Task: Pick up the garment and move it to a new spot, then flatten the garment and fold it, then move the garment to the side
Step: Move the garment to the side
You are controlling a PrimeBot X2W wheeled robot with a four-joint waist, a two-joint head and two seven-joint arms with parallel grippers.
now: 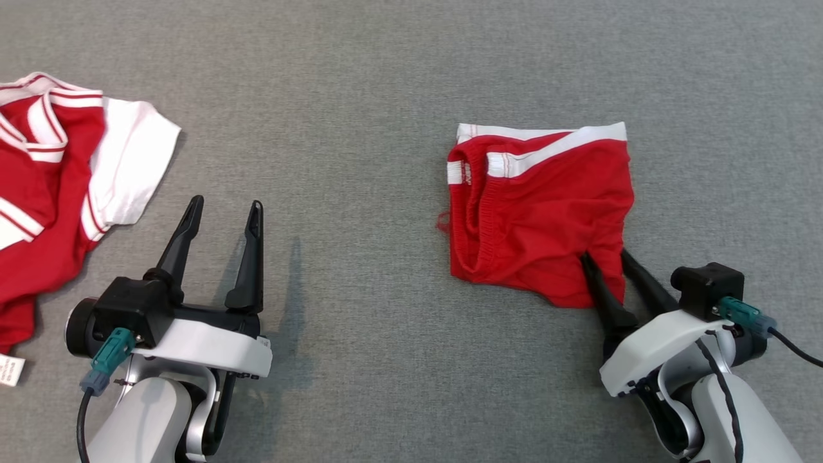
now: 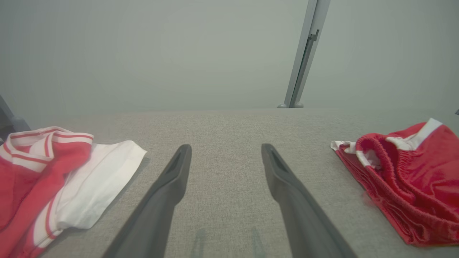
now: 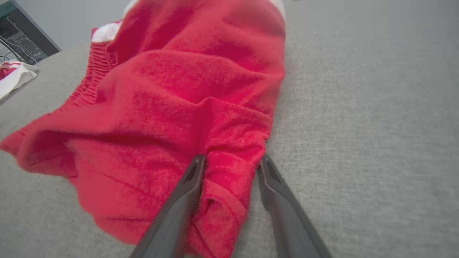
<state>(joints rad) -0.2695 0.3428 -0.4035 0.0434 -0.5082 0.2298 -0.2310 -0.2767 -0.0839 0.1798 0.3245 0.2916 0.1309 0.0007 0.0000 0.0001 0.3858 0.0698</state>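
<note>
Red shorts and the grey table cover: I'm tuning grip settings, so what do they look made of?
Red shorts: probably a soft knit fabric, matte and slightly fuzzy up close. It drapes in loose folds, and the waistband is gathered as if elasticated.
Grey table cover: looks like a matte woven textile with a fine, even weave. What lies beneath it cannot be told.

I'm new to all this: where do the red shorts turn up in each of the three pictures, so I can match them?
Head view: red shorts right of centre, right pincer at their near edge.
Left wrist view: red shorts at the far right edge.
Right wrist view: red shorts across centre and left, a fold inside the right pincer.
Shared landmark: red-and-white shirt, on the left in all three.
</note>
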